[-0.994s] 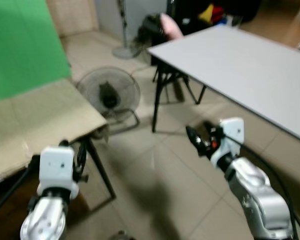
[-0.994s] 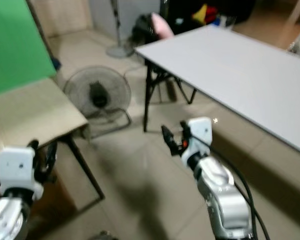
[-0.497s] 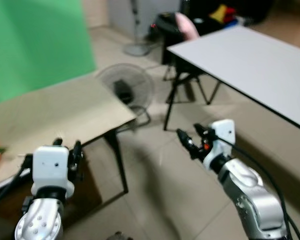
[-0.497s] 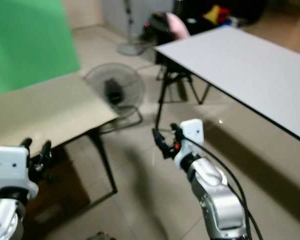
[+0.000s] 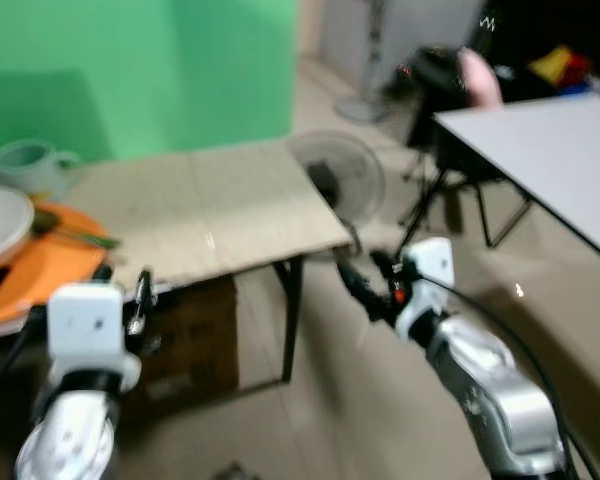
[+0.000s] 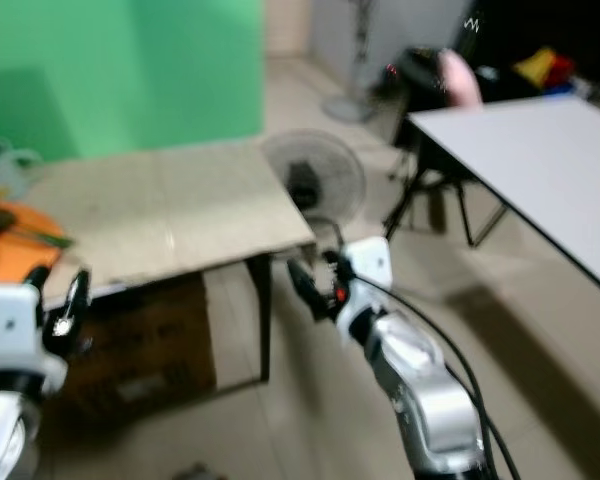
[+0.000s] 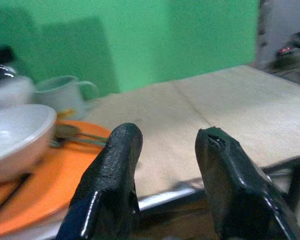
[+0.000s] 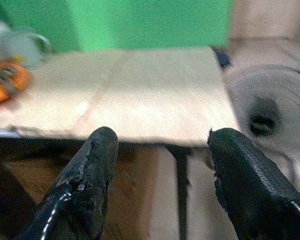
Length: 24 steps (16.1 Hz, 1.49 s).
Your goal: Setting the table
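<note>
Both arms reach out low in front of the wooden table point(image 5: 210, 215). The left gripper point(image 7: 167, 150) and right gripper point(image 8: 162, 150) hold nothing, their fingers apart. The picture is blurry. On the table's left end sit an orange tray point(image 5: 35, 275), a white bowl point(image 7: 12, 135), cut off, and a cup point(image 7: 65, 95). A fan point(image 5: 340, 180) stands beside the table, right of a green wall point(image 5: 140, 70).

A wooden table point(image 6: 170, 215) bears an orange tray point(image 6: 10, 250); a floor fan point(image 6: 313, 180) stands beside it.

Even indoor light, every view motion-blurred, dark background behind the white table point(image 5: 540, 140).
</note>
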Motion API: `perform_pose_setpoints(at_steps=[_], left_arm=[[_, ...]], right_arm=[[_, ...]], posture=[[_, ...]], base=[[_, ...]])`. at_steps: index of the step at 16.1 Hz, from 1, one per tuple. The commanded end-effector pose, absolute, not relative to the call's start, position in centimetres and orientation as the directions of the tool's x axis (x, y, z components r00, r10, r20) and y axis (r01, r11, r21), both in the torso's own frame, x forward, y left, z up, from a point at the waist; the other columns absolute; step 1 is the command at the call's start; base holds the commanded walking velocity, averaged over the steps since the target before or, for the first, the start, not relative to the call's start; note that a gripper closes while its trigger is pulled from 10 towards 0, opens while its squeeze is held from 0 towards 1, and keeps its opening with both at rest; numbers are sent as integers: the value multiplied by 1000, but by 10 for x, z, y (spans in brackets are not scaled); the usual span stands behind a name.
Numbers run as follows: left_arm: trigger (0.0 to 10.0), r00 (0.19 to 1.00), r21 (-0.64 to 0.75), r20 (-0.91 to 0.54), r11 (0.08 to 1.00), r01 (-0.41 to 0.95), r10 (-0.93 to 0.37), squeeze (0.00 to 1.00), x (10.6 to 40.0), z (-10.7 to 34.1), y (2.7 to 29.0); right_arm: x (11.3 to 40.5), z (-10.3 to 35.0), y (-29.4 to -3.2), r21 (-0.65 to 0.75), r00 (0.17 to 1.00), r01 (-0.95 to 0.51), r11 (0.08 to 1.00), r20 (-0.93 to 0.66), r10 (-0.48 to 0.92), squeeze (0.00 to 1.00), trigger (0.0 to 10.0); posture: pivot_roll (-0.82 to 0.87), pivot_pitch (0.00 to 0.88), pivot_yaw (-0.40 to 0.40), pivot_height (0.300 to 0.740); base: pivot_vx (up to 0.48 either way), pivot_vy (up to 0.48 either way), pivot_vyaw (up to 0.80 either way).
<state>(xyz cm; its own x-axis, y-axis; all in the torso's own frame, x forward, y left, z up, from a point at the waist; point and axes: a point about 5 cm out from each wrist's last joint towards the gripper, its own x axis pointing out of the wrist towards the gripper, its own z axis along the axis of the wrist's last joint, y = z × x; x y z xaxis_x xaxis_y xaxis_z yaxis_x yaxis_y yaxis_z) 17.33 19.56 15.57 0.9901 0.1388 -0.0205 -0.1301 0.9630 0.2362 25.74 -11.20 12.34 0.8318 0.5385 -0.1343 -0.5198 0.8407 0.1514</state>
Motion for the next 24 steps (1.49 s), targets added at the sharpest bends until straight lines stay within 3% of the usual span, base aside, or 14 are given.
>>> perform_pose_setpoints(at_steps=[1,10,13,16,19,22,24], left_arm=[[10000,994,234,-1,966,-109,113,0,175,160,190],[10000,996,257,8,963,-85,86,0,176,166,188],[10000,1000,291,21,957,4,-10,0,187,171,180],[10000,996,277,20,958,76,-84,0,200,172,175],[10000,999,198,23,979,41,-46,0,208,169,181],[10000,1000,179,11,984,14,-16,0,207,166,187],[10000,999,265,-52,964,22,-8,0,203,160,194]], right_arm=[[258,124,-116,155,833,-519,841,-131,538,0,10000],[258,128,-106,174,803,-568,804,-100,588,0,10000],[262,138,-125,202,893,-437,876,-21,450,0,10000],[259,144,-153,94,950,-311,946,-8,313,0,10000],[256,145,-171,16,974,-225,974,-34,226,0,10000],[257,148,-172,15,960,-276,961,-55,276,0,10000],[263,146,-165,43,920,-383,923,-74,385,0,10000]], posture=[[58,0,-18,740],[65,0,1,740],[45,0,45,740],[-13,0,106,740],[-50,0,118,740],[-54,0,83,740],[-19,0,54,740]], base=[[352,0,800],[351,0,798],[335,0,473],[0,0,0],[0,0,0],[0,0,0],[0,0,0]])
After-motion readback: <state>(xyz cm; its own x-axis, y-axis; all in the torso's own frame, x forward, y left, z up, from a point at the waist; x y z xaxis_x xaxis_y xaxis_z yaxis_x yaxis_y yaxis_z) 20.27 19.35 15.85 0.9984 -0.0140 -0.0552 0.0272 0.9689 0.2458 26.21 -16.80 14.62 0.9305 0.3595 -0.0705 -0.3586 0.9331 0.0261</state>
